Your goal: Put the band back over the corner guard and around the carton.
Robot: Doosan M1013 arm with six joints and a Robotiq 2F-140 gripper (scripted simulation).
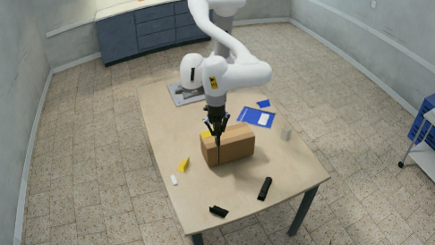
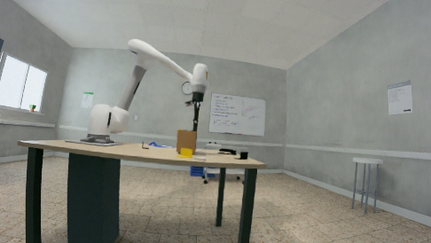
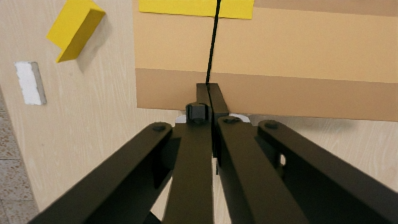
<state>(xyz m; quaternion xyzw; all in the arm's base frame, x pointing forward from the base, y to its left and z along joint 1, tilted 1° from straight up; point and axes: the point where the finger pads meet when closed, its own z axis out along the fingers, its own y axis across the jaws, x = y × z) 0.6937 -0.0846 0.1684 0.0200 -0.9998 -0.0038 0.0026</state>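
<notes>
The brown carton (image 1: pixel 228 144) lies flat in the middle of the table, also seen in the wrist view (image 3: pixel 265 55) and the side view (image 2: pixel 186 141). A yellow corner guard (image 1: pixel 205 134) (image 3: pixel 196 7) sits on its far left top edge. The thin black band (image 1: pixel 218 154) runs round the carton near its left end and passes over the guard (image 3: pixel 213 45). My gripper (image 1: pixel 217 139) (image 3: pixel 206 99) points straight down at the carton's near top edge, with its fingers shut on the band. A second yellow guard (image 1: pixel 183 163) lies loose on the table to the left (image 3: pixel 75 27).
A small white block (image 1: pixel 174 180) lies near the loose guard. Two black pieces (image 1: pixel 264 188) (image 1: pixel 218 211) lie near the table's front edge. A blue sheet (image 1: pixel 256 116), a small blue card (image 1: pixel 263 103) and a white cup (image 1: pixel 285 133) are to the right.
</notes>
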